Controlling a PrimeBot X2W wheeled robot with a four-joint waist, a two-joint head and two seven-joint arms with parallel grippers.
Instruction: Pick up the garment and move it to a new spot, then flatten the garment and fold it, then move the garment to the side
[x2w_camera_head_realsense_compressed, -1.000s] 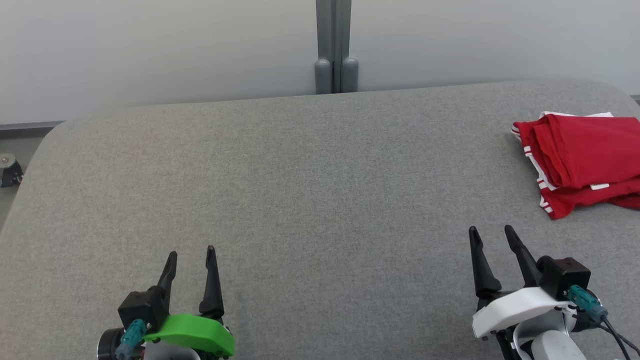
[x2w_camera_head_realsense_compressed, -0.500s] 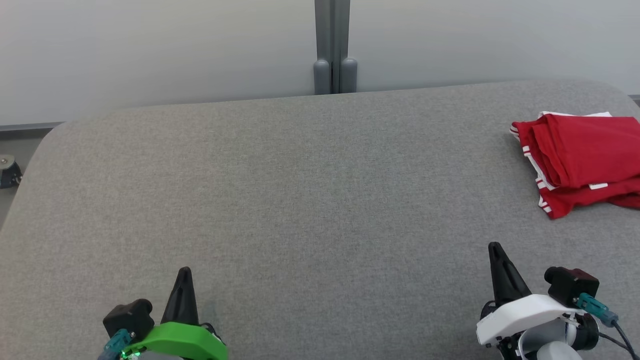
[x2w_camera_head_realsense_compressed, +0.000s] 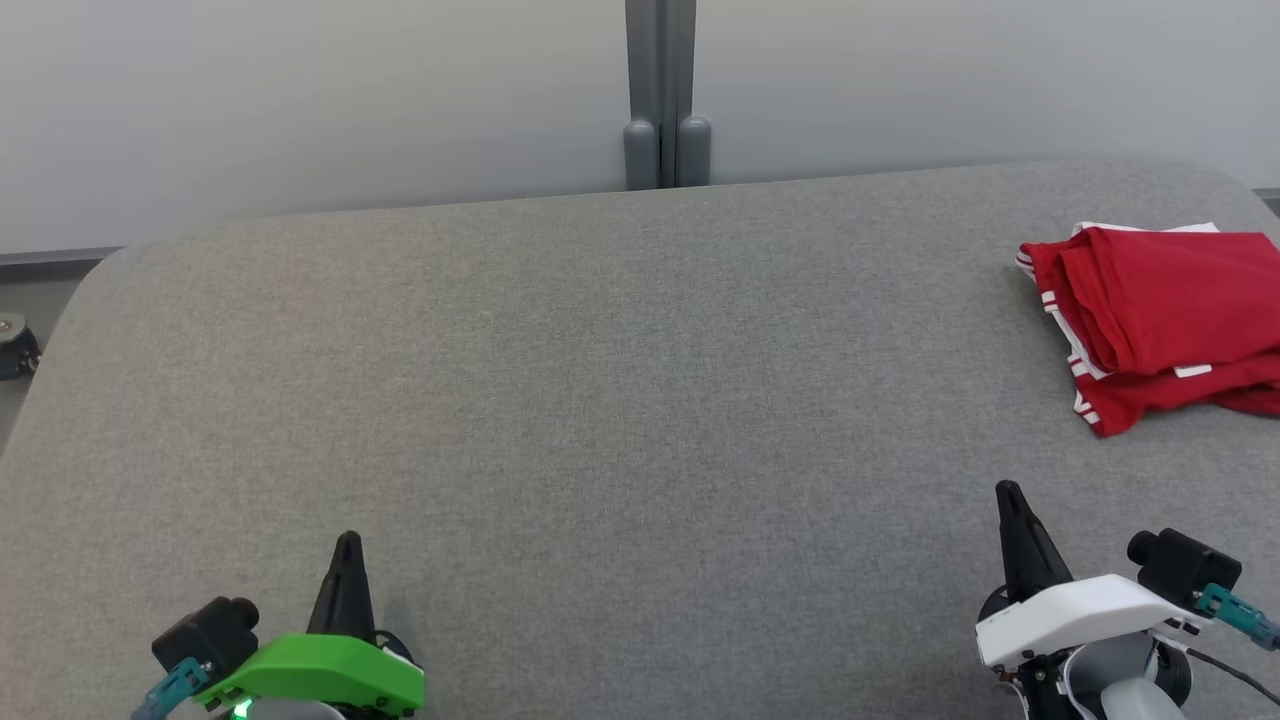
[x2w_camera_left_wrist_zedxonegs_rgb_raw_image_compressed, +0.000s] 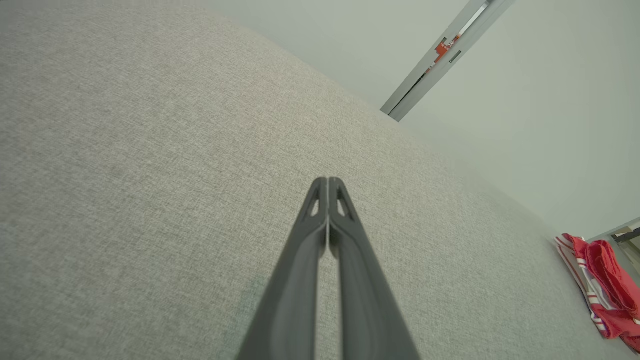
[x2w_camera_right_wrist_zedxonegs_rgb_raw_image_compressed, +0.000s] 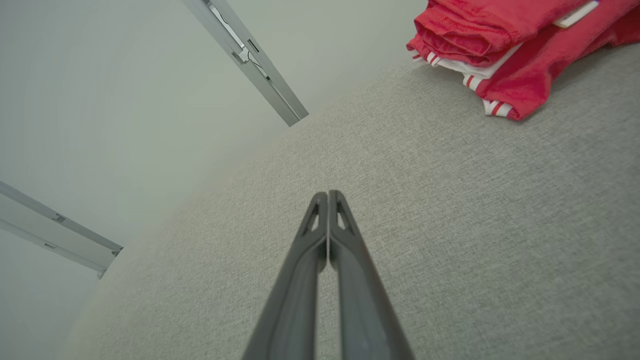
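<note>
The left claw (x2w_camera_head_realsense_compressed: 347, 545) and the right claw (x2w_camera_head_realsense_compressed: 1010, 495) are each pinched fully together, holding nothing, well apart over the grey worktop (x2w_camera_head_realsense_compressed: 620, 400). The red garment (x2w_camera_head_realsense_compressed: 1165, 305), folded with white-striped trim, lies ahead of the right claw and slightly to its right, apart from it. It seems neatly stacked, though its right side runs out of view.

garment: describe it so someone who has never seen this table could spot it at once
Start from the wide grey fabric-covered table before the pale wall. At its far right side in the head view the garment lies folded in a loose stack. It is bright red with white striped trim, the one splash of colour lying on that grey surface.
</note>
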